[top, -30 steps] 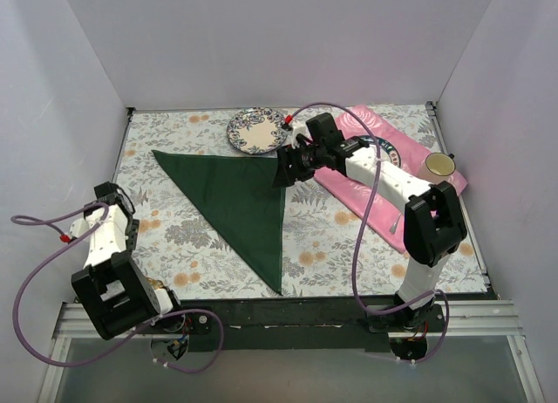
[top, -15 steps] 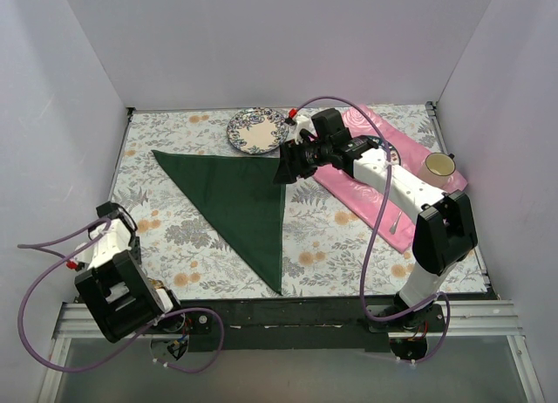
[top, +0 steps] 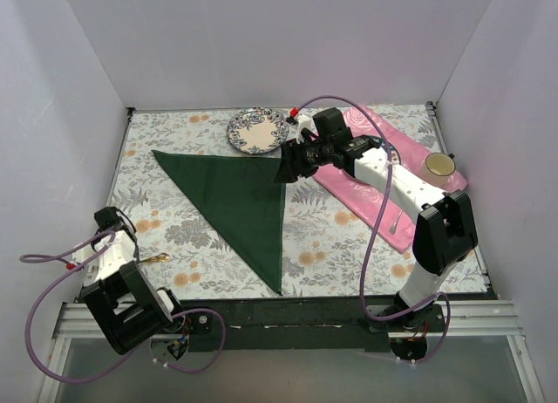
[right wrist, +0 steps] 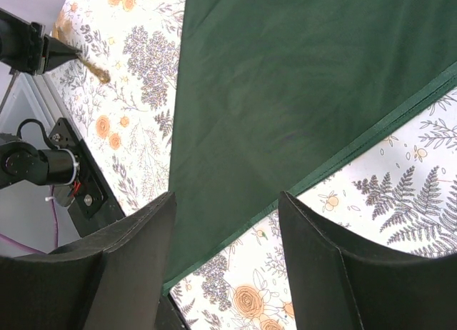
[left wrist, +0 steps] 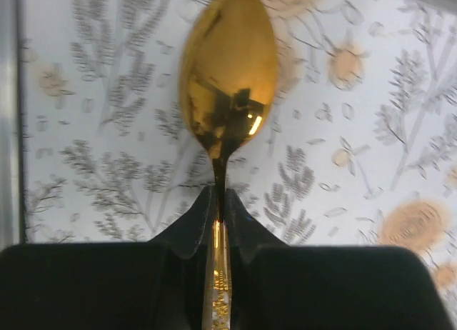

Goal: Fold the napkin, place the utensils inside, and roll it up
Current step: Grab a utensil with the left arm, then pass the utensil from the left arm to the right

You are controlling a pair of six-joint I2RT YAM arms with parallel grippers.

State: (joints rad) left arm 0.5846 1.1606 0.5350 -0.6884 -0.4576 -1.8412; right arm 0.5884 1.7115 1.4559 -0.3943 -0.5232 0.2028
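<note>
Pinching spoon [left wrist: 228, 80] by its thin handle with left gripper [left wrist: 220, 201], jaws pressed together on it, gold bowl pointing away. From the top view, same gripper [top: 131, 256] sits at near-left of table, spoon [top: 158, 258] sticking out to the right, well apart from napkin [top: 235, 189]. Holding right gripper [top: 286, 169] spread, nothing between the fingers, over napkin's right edge near its far corner. Napkin folded to a dark green triangle, flat, mid-table. Right wrist view only: stitched napkin [right wrist: 285, 80] hem up close, spoon [right wrist: 93, 69] tiny at top left. Top view only: patterned plate [top: 257, 130] beyond napkin; pink placemat [top: 349, 194] at right with cup [top: 438, 166], silver utensil [top: 397, 221] and dark-rimmed dish [top: 390, 150], rim marks unreadable. Floral tablecloth [top: 174, 220], plain white walls [top: 261, 45] on three sides.
</note>
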